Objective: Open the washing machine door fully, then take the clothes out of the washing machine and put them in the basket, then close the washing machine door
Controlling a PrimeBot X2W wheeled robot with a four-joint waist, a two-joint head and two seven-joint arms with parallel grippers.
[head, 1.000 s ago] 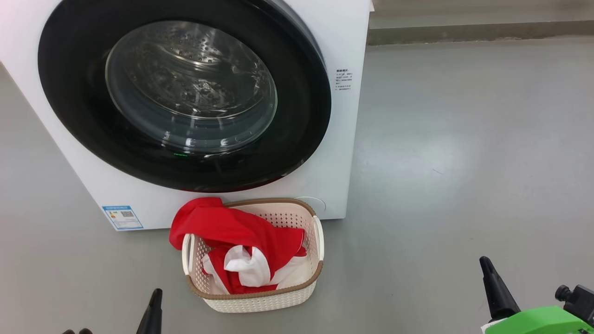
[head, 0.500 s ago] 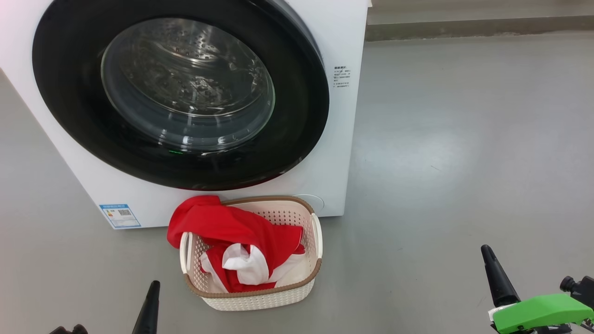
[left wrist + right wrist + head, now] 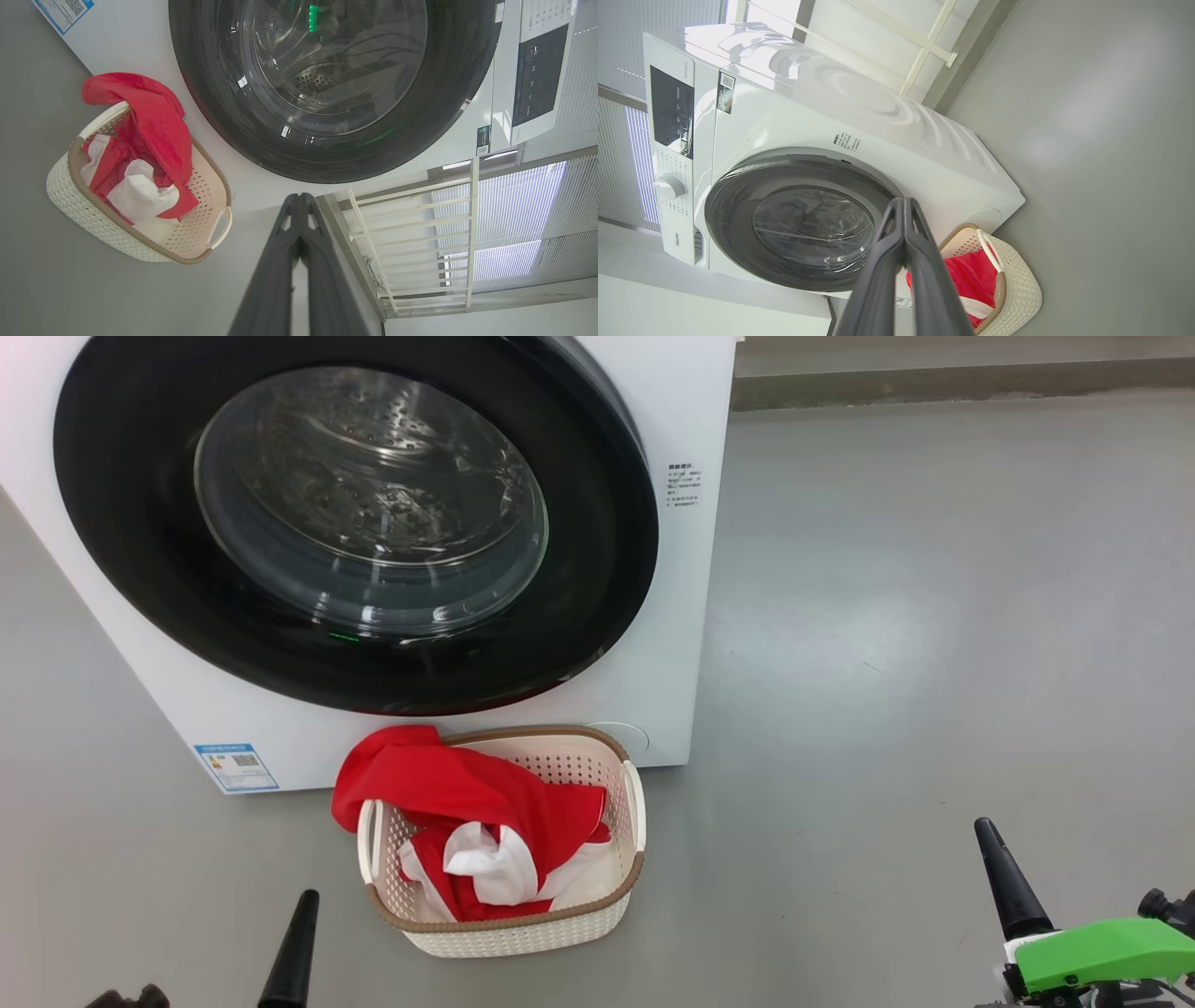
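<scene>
- Left pincer is clenched on nothing, its two dark fingers pressed together, out in front of the robot to the left of the basket and apart from it
- Right pincer is clenched and empty too, well off to the right over bare floor, far from the machine
- Clothes lie in the basket, red with a white part on top; one red fold hangs over the back left corner of the rim, close under the door
- Door looks pushed to against the white washing machine; from the right wrist its black rim sits flush with the front, and through the glass I see bare drum and no cloth
- I'd judge the job to be at its very end, with only a check on the door left
- To do that well, look round the whole rim for a gap, above all at the bottom, where a red glint on the black edge seems a reflection of the clothes, though I can't be sure
- If it wants another shove, press with the closed tips on the black rim, not the bulging glass, slow and square to the front
- Come in above the basket so the arm neither knocks it nor drags that hanging fold
</scene>
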